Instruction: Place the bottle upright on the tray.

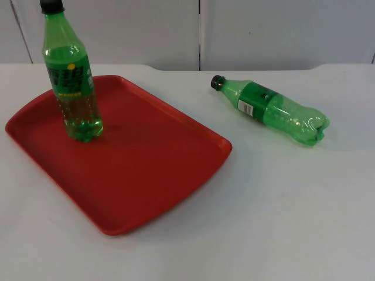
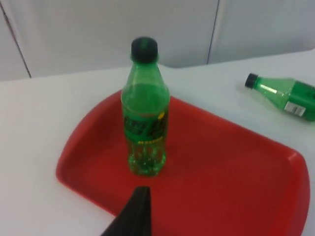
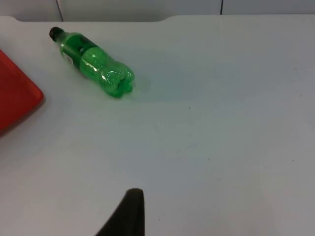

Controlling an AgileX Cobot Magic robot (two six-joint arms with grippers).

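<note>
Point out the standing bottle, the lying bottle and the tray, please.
Standing bottle (image 1: 70,79), top view, on its label.
Lying bottle (image 1: 275,110), top view, mid-body beside the label.
Tray (image 1: 152,170), top view, bare red floor.

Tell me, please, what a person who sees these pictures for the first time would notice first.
The eye falls first on the large red tray on the left half of the white table. A green bottle with a black cap stands upright on the tray's far left part. A second green bottle lies on its side on the table to the right of the tray, apart from it, its cap pointing toward the tray.
</note>
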